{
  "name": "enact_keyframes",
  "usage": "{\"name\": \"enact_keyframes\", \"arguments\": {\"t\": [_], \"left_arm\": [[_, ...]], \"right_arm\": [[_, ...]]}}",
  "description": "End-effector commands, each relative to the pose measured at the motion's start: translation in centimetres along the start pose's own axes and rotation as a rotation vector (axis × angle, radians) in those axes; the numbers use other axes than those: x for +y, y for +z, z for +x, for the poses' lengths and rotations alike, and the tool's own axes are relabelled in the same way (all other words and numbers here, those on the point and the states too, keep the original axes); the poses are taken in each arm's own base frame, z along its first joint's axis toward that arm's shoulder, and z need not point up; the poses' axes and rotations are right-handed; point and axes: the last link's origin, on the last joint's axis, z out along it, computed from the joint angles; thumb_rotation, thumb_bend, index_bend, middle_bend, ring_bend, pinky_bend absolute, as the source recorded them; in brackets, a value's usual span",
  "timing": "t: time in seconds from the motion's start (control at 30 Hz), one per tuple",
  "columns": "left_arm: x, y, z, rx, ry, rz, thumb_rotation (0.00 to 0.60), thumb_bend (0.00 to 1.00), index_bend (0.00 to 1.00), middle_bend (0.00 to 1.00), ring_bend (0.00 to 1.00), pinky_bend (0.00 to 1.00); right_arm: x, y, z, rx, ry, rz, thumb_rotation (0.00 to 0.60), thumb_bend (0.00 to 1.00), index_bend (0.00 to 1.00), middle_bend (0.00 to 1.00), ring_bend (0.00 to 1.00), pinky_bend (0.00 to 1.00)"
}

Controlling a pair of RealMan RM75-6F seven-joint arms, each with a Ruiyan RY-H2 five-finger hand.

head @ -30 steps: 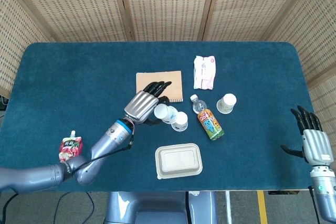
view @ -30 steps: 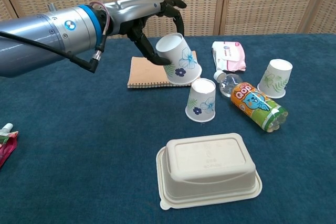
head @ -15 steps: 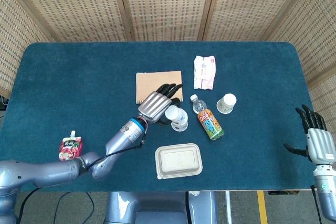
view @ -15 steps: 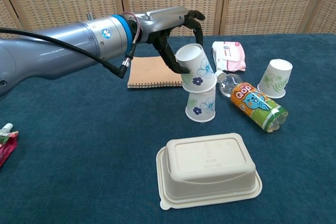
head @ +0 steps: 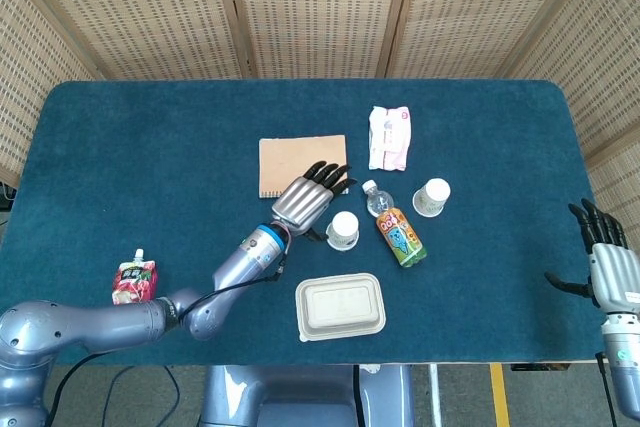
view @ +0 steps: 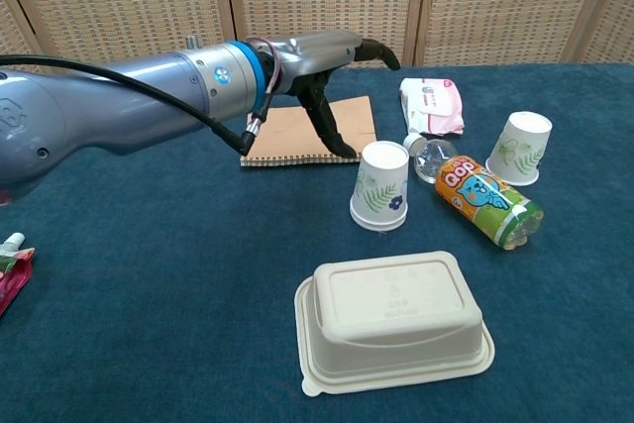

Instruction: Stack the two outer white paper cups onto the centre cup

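An upside-down white paper cup (head: 343, 230) (view: 379, 185) with leaf prints stands at mid-table; it is the stack of two cups, one over the other. My left hand (head: 310, 201) (view: 332, 71) hovers just behind and left of it, fingers stretched apart and holding nothing, its thumb pointing down close to the cup's top edge. A single upside-down paper cup (head: 432, 197) (view: 522, 149) stands to the right, past a lying bottle. My right hand (head: 606, 267) hangs open off the table's right edge, seen only in the head view.
A juice bottle (head: 397, 227) (view: 477, 195) lies between the cups. A brown notebook (head: 290, 159) (view: 297, 132) and a wipes pack (head: 389, 137) (view: 431, 106) lie behind. A lidded pulp box (head: 340, 307) (view: 396, 322) sits in front, a red pouch (head: 133, 280) at the left.
My left hand carried the tilted cup rightward over the centre cup, set it down on it and let go, then opened. The right hand drifted slightly to the right.
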Motion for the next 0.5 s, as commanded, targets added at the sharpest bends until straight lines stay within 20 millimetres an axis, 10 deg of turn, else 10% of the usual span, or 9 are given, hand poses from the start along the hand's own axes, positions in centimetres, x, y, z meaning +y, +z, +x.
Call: {"name": "enact_keyframes", "arguments": {"t": [0.03, 0.5], "left_arm": [[-1.4, -1.9, 1.2, 0.054, -0.002, 0.039, 0.6, 0.17, 0.1, 0.0, 0.0, 0.0], [-11.2, -19.0, 4.7, 0.163, 0.049, 0.344, 0.6, 0.17, 0.09, 0.0, 0.0, 0.0]], "right_arm": [[-0.1, 0.0, -0.1, -0.004, 0.0, 0.002, 0.6, 0.05, 0.06, 0.0, 0.0, 0.0], [-1.1, -0.2, -0.3, -0.003, -0.01, 0.034, 0.6, 0.05, 0.06, 0.0, 0.0, 0.0]]}}
